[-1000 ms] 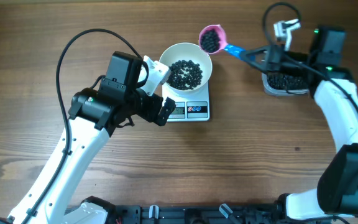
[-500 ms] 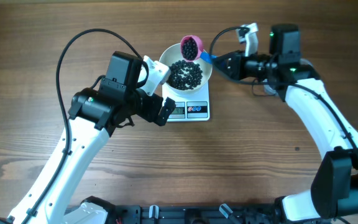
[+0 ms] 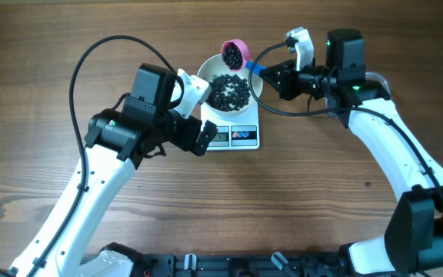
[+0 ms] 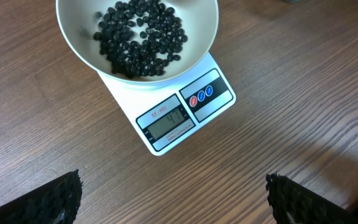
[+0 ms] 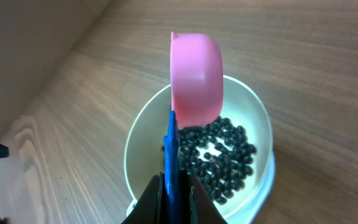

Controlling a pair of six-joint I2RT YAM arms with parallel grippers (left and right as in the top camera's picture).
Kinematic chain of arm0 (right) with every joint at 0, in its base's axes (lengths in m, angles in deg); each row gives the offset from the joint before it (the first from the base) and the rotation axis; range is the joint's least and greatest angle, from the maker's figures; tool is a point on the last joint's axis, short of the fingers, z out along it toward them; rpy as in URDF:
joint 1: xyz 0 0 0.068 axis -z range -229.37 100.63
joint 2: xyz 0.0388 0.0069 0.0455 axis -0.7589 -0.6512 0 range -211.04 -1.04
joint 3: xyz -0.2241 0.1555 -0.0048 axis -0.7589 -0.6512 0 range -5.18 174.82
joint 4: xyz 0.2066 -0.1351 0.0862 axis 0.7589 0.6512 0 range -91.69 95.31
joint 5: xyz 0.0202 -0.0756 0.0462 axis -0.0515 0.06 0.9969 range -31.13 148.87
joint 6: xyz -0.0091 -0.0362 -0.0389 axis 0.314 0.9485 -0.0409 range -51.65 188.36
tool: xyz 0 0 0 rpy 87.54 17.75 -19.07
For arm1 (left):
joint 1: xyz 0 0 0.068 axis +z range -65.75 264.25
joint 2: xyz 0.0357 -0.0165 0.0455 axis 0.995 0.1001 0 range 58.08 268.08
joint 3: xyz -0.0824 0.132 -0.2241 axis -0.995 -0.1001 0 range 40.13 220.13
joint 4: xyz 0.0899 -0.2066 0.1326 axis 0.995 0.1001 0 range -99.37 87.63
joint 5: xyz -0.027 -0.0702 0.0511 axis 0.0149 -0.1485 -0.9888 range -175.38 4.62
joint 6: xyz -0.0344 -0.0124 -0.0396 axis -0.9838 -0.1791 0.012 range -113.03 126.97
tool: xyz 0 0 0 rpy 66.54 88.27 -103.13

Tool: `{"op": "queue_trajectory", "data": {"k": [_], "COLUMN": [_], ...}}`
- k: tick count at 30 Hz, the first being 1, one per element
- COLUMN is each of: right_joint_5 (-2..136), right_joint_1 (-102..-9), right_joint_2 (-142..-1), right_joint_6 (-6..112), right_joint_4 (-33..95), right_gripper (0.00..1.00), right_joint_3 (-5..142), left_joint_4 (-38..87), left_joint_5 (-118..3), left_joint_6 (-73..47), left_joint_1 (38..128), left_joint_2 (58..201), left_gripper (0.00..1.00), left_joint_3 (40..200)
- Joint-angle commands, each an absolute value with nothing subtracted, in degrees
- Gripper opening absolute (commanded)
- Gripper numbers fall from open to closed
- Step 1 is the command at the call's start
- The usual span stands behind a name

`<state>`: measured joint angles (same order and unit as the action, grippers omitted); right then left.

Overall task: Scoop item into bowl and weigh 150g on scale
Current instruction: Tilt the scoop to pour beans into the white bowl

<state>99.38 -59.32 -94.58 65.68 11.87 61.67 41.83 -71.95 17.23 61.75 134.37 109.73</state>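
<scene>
The white bowl (image 3: 257, 86) stands on the scale (image 3: 242, 137) and holds a heap of black beads (image 3: 229, 91). My right gripper (image 3: 271, 77) is shut on the blue handle (image 5: 171, 149) of a pink scoop (image 3: 234, 52). The scoop (image 5: 196, 78) hangs tipped over the bowl's far rim, its back towards the wrist camera, with dark beads showing in it from above. In the left wrist view the bowl (image 4: 79, 46), the beads (image 4: 142, 37) and the scale (image 4: 185, 115) lie ahead of my left gripper (image 4: 173, 202). That gripper is open over bare wood, just left of the scale.
The table is brown wood (image 3: 321, 192). A black cable (image 3: 91, 61) loops above my left arm, and another cable (image 3: 271, 46) arcs over the right wrist. My left arm's body (image 3: 148, 108) stands close against the bowl's left side.
My right arm has swung left, carrying the scoop from just right of the bowl to its far rim and tipping it. The left arm has not moved.
</scene>
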Motion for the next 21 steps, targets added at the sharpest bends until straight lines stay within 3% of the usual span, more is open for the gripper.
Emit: {"op": "queue_trajectory", "data": {"k": [1, 17, 21], "right_joint_5": [95.67, 94.20, 88.61], "right_joint_1": [-59.50, -59.56, -60.11], "right_joint_2": [-90.32, -87.06, -87.06], "right_joint_6": [68.50, 78.53, 82.68], "right_joint_4": [11.74, 15.56, 17.64], "right_gripper": [0.04, 0.04, 0.04], "right_joint_3": [61.93, 61.93, 61.93], "left_joint_4": [41.72, 41.72, 41.72], "left_joint_5": [-71.05, -71.03, -71.05], "left_joint_6": [18.15, 18.15, 18.15], "left_joint_1": [61.49, 61.49, 61.49], "left_joint_2": [134.15, 134.15, 134.15], "left_gripper": [1.00, 1.00, 1.00], "left_joint_3": [110.65, 110.65, 110.65]}}
